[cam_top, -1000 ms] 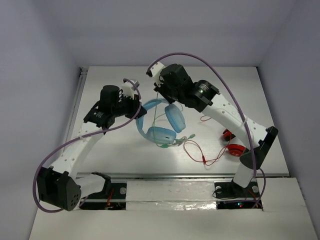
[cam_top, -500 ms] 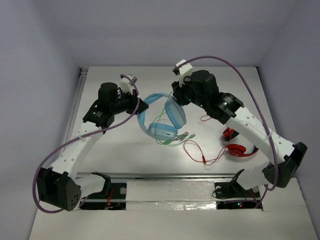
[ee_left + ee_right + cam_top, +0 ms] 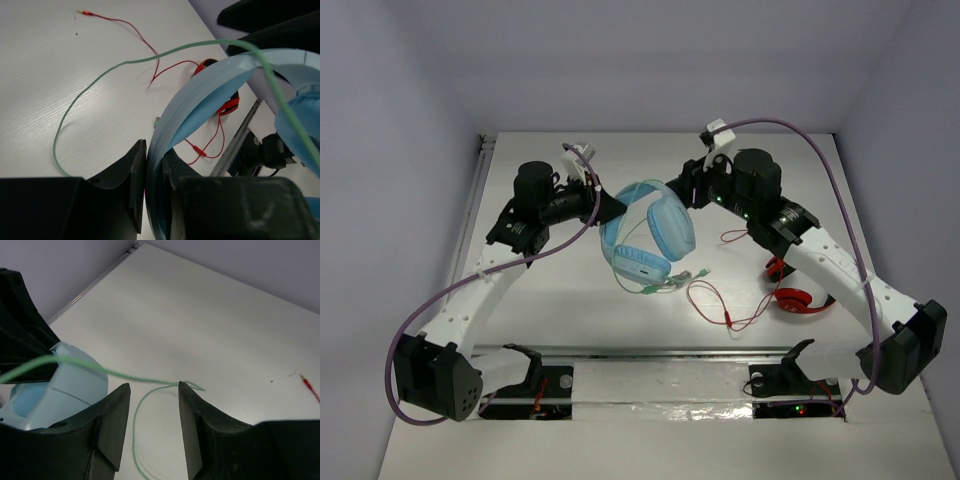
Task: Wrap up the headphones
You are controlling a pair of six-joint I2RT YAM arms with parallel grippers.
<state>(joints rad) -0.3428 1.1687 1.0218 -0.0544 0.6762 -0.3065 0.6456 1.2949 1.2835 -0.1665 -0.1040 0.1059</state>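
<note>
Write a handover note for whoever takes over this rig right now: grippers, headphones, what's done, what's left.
Left gripper: shut on the headband, holding the headphones mid-table.
Right gripper: open, with the green cable running across its gap, not pinched.
Done: one strand lies over the headband; no tidy turns are visible.
Left: loose cable with its plug lies on the table beside the red cable. Grip it and wind it, probably around the headband.
</note>
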